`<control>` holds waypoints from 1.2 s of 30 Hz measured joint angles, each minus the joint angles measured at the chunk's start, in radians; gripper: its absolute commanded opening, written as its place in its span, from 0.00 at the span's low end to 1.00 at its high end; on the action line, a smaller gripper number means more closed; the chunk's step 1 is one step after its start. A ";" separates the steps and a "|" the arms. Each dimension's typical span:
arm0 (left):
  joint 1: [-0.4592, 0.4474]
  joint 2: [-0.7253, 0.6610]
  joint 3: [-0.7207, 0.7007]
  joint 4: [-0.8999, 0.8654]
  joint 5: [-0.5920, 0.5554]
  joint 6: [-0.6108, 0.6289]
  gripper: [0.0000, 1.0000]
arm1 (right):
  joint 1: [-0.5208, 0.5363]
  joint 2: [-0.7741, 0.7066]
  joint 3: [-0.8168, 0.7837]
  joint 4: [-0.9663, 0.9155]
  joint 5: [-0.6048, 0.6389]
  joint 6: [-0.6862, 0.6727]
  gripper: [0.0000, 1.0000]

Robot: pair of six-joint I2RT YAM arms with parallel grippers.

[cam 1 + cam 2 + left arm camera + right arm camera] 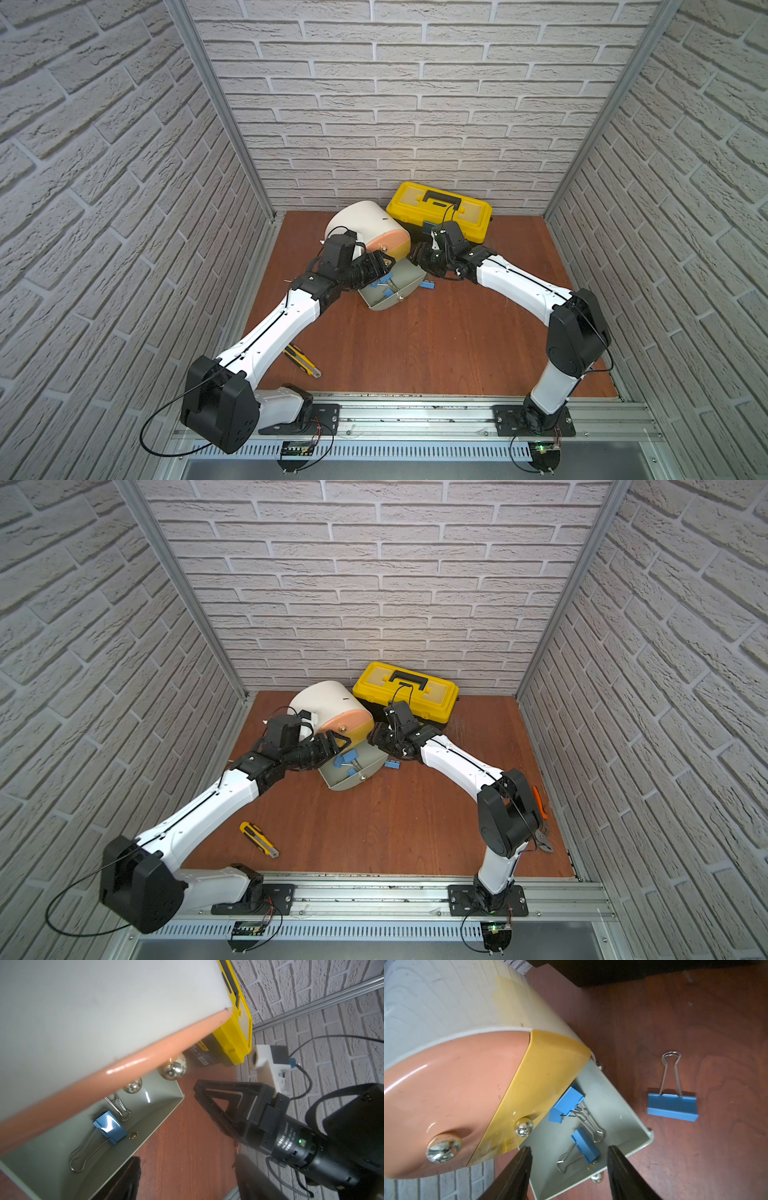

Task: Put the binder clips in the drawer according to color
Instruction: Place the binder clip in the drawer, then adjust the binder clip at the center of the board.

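The drawer cabinet point(365, 220) is a white drum with peach and yellow fronts. Its grey drawer point(388, 306) is pulled out and holds blue binder clips point(568, 1103) point(586, 1148) point(110, 1127). One more blue binder clip point(672, 1106) lies on the wooden table just right of that drawer; both top views show it point(427, 285) point(392, 765). My right gripper point(570, 1148) hovers open over the grey drawer, with nothing between its fingers. My left gripper point(383, 262) is at the drawer's left side, open and empty.
A yellow-black toolbox point(440, 210) stands behind the cabinet against the back wall. A yellow utility knife point(258, 839) lies near the front left. Orange-handled pliers point(540, 820) lie at the right edge. Brick-pattern walls close in three sides.
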 measured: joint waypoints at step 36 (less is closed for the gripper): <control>0.066 -0.189 -0.017 -0.234 -0.045 0.102 0.76 | -0.151 0.377 0.236 -0.233 -0.039 -0.177 0.02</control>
